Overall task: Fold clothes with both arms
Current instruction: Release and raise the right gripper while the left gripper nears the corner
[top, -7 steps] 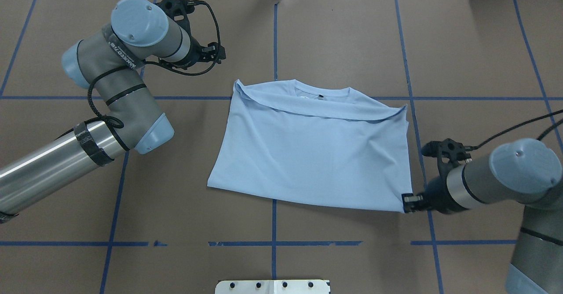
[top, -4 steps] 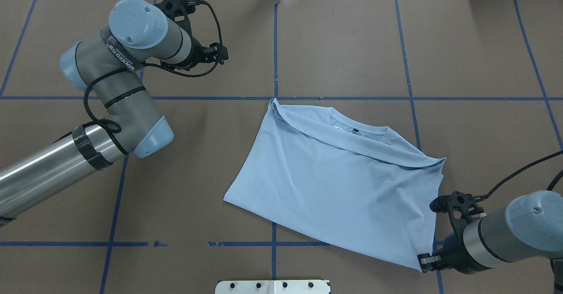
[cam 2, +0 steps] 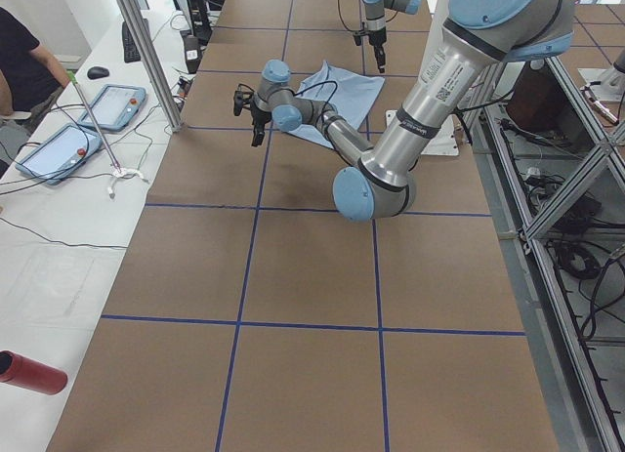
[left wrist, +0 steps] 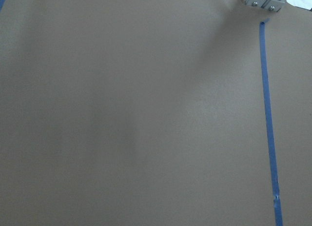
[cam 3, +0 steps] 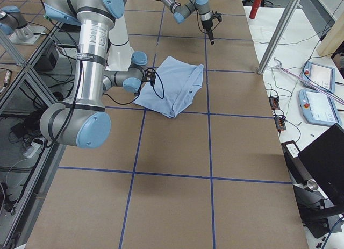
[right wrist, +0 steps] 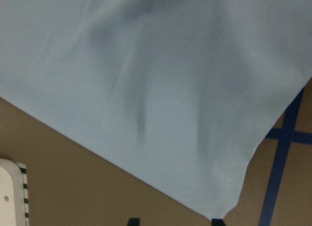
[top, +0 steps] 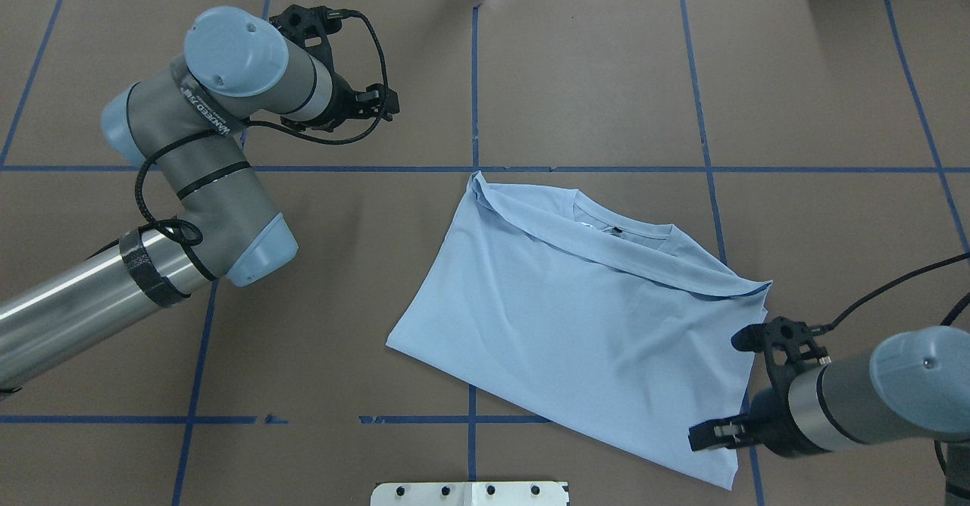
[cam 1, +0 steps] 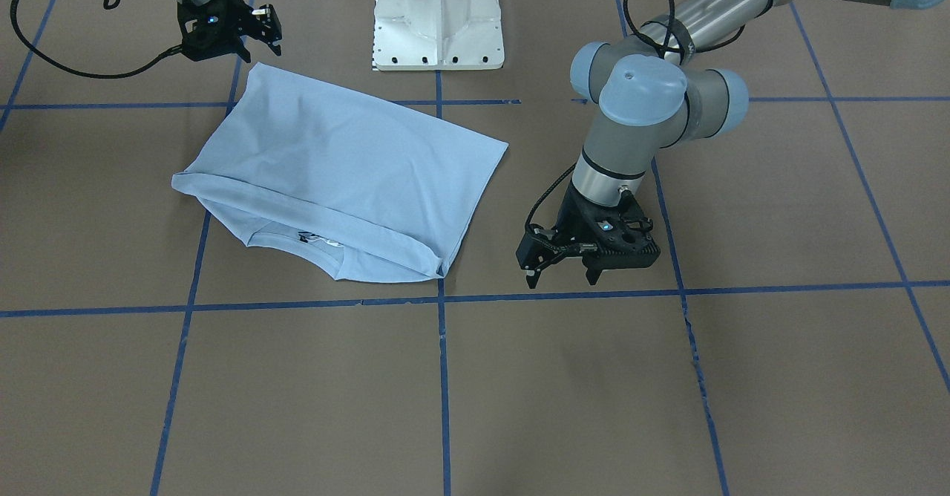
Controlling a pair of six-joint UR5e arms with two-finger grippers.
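The right tool (cam 1: pixel 258 43) has released the T-shirt (top: pixel 576 324) corner at the desk's (top: pixel 606 74) robot-side edge and now hangs spread; the left tool (cam 1: pixel 562 279) is spread, touching nothing.

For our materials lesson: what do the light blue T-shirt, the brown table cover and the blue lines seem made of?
T-shirt: thin matte fabric, likely knit; it lies in soft folds.
Table cover: probably paper or card, flat and matte.
Blue lines: apparently tape; gaps and breaks show.
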